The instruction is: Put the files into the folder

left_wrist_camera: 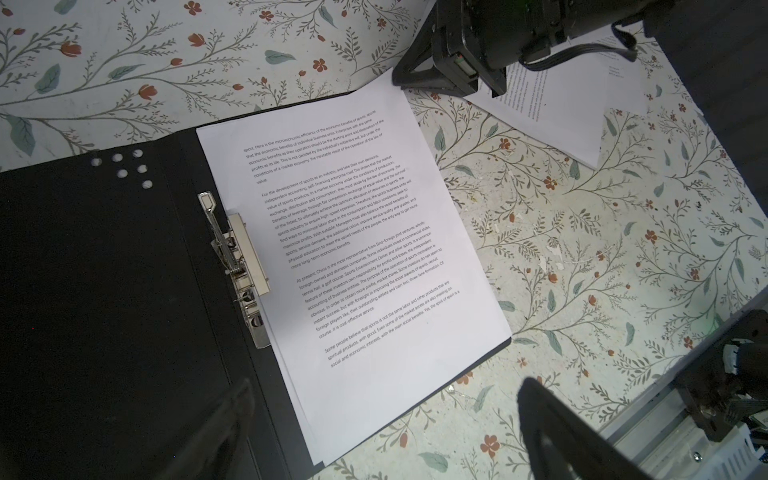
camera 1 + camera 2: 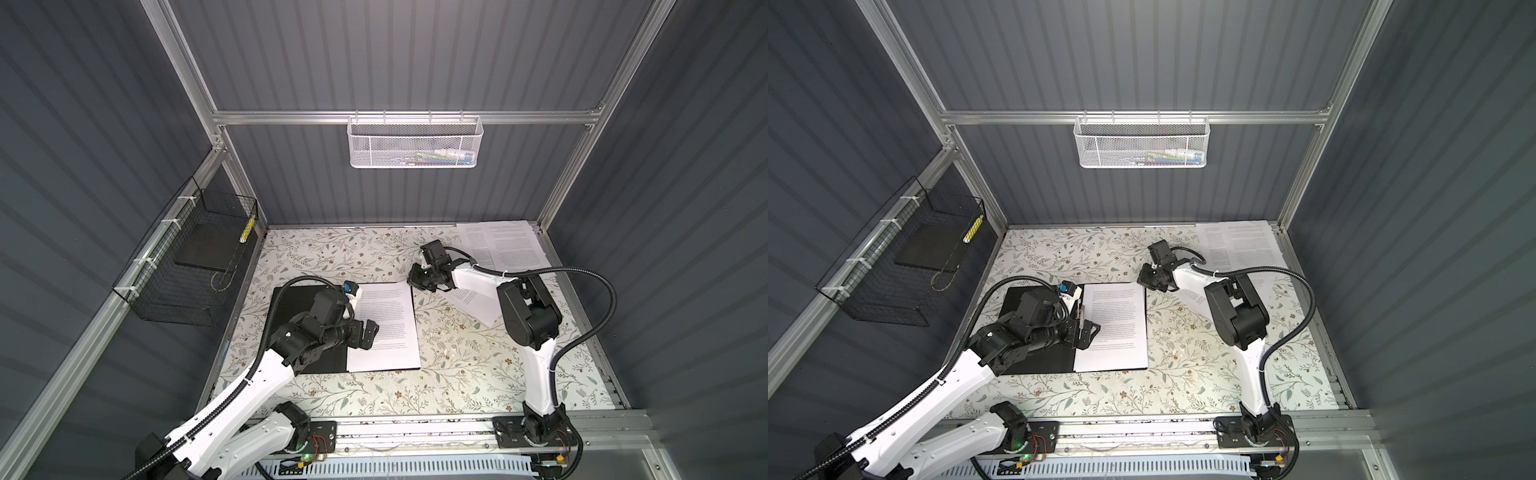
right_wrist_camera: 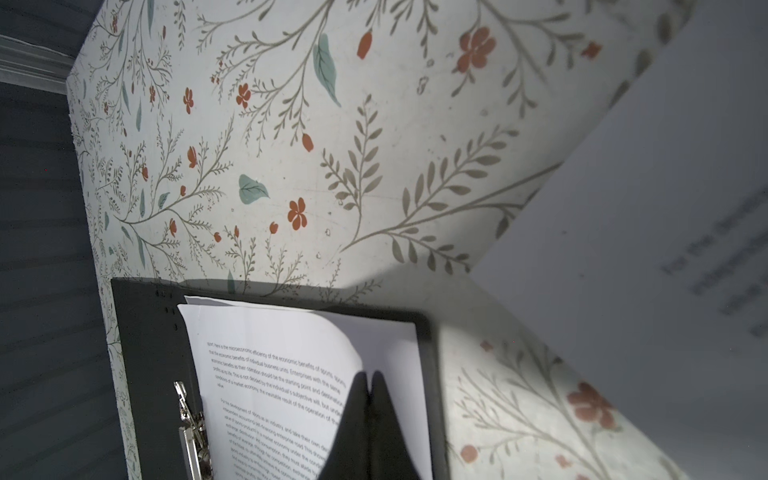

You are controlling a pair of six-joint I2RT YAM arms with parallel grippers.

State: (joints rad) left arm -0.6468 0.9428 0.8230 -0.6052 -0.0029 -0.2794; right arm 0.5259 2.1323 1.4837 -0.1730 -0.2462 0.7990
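The black folder (image 2: 286,307) (image 2: 1013,307) (image 1: 104,270) lies open on the floral table, its metal clip (image 1: 241,257) at the spine. Files (image 2: 390,328) (image 2: 1117,328) (image 1: 374,249) (image 3: 270,374) are stacked on its right half. My left gripper (image 2: 365,334) (image 2: 1090,334) (image 1: 386,386) hovers open over the spine and the files' left edge, holding nothing. My right gripper (image 2: 411,280) (image 2: 1140,280) (image 3: 369,374) is shut at the files' far right corner, where the top sheet curls up into its fingertips. Another sheet (image 2: 469,297) (image 1: 561,112) lies under the right arm.
More printed sheets (image 2: 507,245) (image 2: 1246,245) are piled at the table's back right corner. A black wire basket (image 2: 187,266) holding a dark slab hangs on the left wall. A white mesh basket (image 2: 415,141) hangs on the back rail.
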